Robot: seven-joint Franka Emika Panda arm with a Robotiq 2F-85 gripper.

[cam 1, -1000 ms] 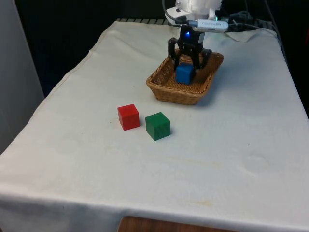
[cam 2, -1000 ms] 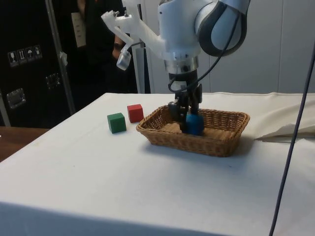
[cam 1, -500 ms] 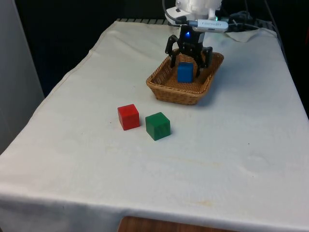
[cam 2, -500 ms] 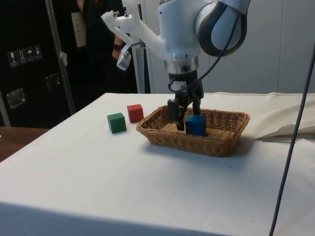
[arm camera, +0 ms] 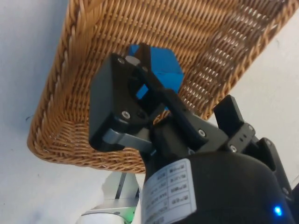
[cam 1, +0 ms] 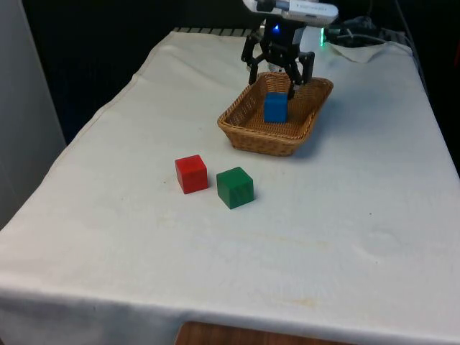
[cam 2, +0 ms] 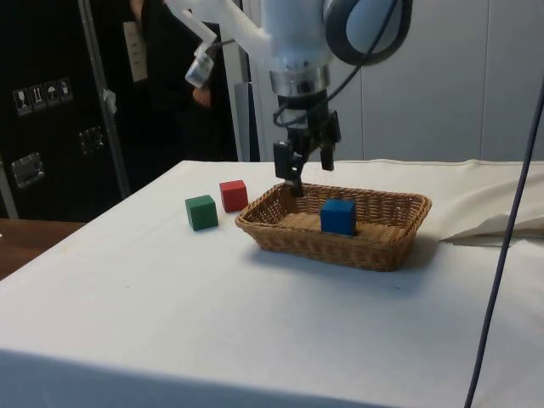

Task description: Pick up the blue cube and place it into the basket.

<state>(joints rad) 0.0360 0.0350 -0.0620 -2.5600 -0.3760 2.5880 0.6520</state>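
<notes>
The blue cube lies on the floor of the wicker basket, free of the fingers. My gripper hangs open just above it, one finger over the basket's far rim and the other over its inside. From the side, the gripper is above the basket and a little to the left of the blue cube. The wrist view looks down past the spread fingers onto the blue cube in the basket.
A red cube and a green cube sit side by side on the cloth in front of the basket. The cloth is bunched up beyond the basket. A person in dark clothes stands behind the table.
The fingers spread and let go of the blue cube, which stays in the basket. The gripper then rose clear of it.
</notes>
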